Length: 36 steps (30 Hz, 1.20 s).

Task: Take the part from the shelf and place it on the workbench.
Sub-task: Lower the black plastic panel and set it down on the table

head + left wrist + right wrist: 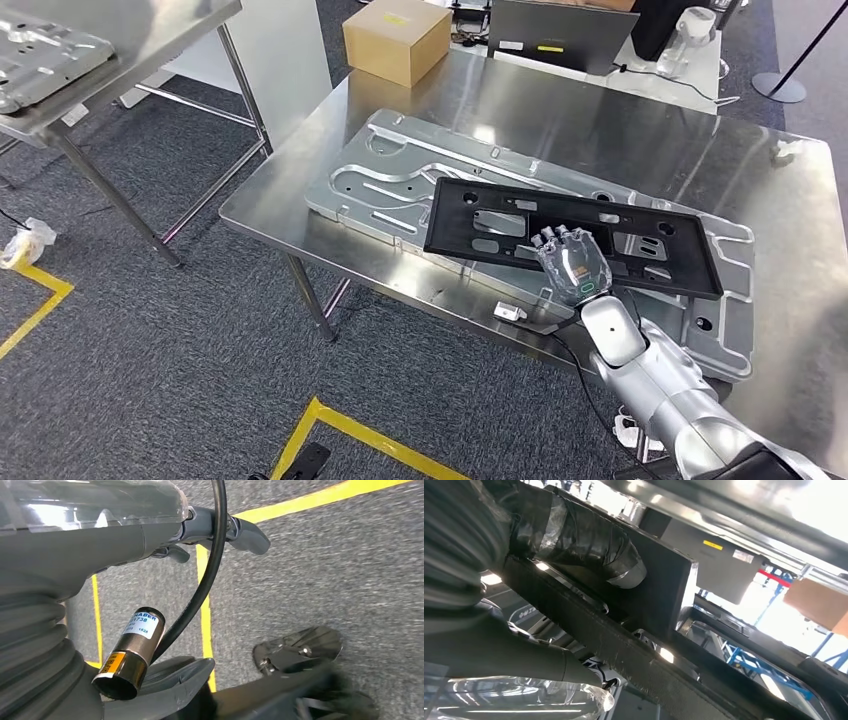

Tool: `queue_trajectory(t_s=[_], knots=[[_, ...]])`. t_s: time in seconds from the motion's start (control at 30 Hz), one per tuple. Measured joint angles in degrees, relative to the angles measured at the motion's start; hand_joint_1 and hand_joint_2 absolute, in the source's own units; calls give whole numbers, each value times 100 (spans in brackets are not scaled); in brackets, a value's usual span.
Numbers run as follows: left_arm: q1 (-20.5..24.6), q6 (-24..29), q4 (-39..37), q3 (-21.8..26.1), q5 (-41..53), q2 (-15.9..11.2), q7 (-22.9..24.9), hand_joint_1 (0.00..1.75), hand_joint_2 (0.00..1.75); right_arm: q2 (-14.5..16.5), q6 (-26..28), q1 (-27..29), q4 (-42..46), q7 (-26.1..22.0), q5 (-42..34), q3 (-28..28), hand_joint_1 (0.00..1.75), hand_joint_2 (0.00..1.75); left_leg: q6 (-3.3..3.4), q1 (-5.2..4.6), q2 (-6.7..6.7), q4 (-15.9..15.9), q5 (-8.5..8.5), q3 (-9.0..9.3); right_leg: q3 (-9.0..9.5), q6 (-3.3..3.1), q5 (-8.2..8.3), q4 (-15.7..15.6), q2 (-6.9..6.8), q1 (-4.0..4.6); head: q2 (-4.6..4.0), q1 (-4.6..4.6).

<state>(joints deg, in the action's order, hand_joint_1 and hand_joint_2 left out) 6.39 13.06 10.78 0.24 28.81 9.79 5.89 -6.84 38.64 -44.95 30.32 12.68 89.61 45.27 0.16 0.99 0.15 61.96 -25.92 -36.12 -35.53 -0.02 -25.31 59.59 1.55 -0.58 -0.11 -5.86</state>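
Workbench [640, 120]: brushed metal, glossy, smooth.
Panel [470, 150]: bare silvery metal, satin sheen.
Frame [575, 236]: black, matt, plastic-looking.
Box [396, 40]: brown cardboard, matt.
Floor [150, 340]: grey carpet, rough.

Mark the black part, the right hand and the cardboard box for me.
black part [480, 215]: head view, left end of its frame.
right hand [572, 264]: head view, back of the hand, gripping the part.
cardboard box [396, 38]: head view, top face.
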Motion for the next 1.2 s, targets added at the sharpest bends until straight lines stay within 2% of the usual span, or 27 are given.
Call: queue_trajectory(t_s=[0.07,0.17,0.4,0.53,0.63,0.7,0.77,0.8,0.83,0.87,0.9,0.93,0.97,1.0,1.03,1.07,1.1,1.17,1.2], knots=[[-7,-6,0,12,-6,0,15,0,175,0,0,8,-1,1,0,0,175,175,22,-3,-31,-167,-4,70,-43,10,-22,58,24,22,0,-5],[-16,-13,0,35,-36,-1,42,0,175,5,0,28,-5,5,0,0,175,175,37,-15,-33,-191,12,67,-40,-27,-6,30,24,21,0,-5],[-12,-11,0,73,-74,-2,144,0,175,23,0,27,-10,19,0,0,175,175,76,-28,-49,-190,5,65,-12,14,13,-20,5,16,0,-7],[-13,-4,0,91,-72,-3,172,0,175,45,-5,26,-16,40,0,0,175,175,104,-40,-50,-177,-2,62,-9,81,19,-38,4,6,0,-6],[-10,-5,0,108,-66,-5,156,0,175,77,-7,20,-17,45,0,0,175,175,190,-36,-36,-261,30,108,19,173,43,-107,2,-16,0,-2],[-8,-8,0,109,-61,-3,147,0,175,83,-10,6,-21,49,0,0,175,175,246,11,-2,-429,100,205,-39,206,-55,29,-35,-10,0,-6],[-6,-9,0,110,-57,-2,145,0,175,86,-21,-3,-31,49,0,0,175,175,261,35,31,-510,130,260,-330,238,-353,617,-74,-35,0,-8],[-5,-11,0,110,-55,-2,145,0,175,87,-26,5,-38,48,0,0,175,175,252,44,42,-515,126,268,-534,264,-510,1006,-80,-62,0,-6],[-8,-13,0,111,-55,-2,145,0,175,88,-28,24,-48,47,0,0,175,175,235,60,46,-512,115,272,-694,296,-583,1293,-85,-95,0,-7],[-13,-14,0,111,-55,-2,145,0,175,88,-28,44,-59,46,0,0,175,175,206,85,48,-503,98,279,-768,334,-550,1399,-92,-132,0,-6],[-18,-15,0,112,-55,-2,145,0,175,88,-28,59,-71,46,0,0,175,175,165,120,47,-482,74,289,-721,376,-407,1269,-106,-174,0,-7],[-23,-15,0,112,-55,-2,145,0,175,89,-27,66,-80,46,0,0,175,175,107,162,45,-443,35,300,-560,428,-184,919,-134,-221,0,-7],[-25,-14,0,113,-55,-5,145,0,175,90,-26,68,-87,46,0,0,175,175,37,191,42,-397,-13,302,-390,484,-33,554,-163,-254,0,-11],[-22,-13,0,114,-54,-10,145,0,175,94,-26,64,-91,44,0,0,175,175,-38,204,42,-336,-61,296,-246,494,68,253,-172,-265,0,-20],[-20,-9,0,115,-54,-14,145,0,175,99,-26,64,-95,40,0,0,175,175,-104,203,40,-300,-97,290,-168,467,89,88,-170,-263,0,-21],[-21,-5,0,116,-53,-18,145,0,175,105,-26,70,-99,36,0,0,175,175,-154,191,38,-291,-114,290,-165,410,35,81,-153,-245,0,-16],[-23,-1,0,117,-52,-17,145,0,175,110,-26,75,-103,31,0,0,175,175,-193,189,38,-297,-119,303,-168,325,22,98,-131,-230,0,-7],[-30,5,0,118,-51,-15,145,0,175,114,-26,77,-108,28,0,0,175,175,-247,214,38,-308,-157,341,-145,194,-12,120,-118,-218,0,15],[-28,7,0,119,-50,-15,145,0,175,116,-25,67,-109,29,0,0,175,175,-253,223,39,-188,-234,304,-117,135,-27,114,-113,-207,0,22]])
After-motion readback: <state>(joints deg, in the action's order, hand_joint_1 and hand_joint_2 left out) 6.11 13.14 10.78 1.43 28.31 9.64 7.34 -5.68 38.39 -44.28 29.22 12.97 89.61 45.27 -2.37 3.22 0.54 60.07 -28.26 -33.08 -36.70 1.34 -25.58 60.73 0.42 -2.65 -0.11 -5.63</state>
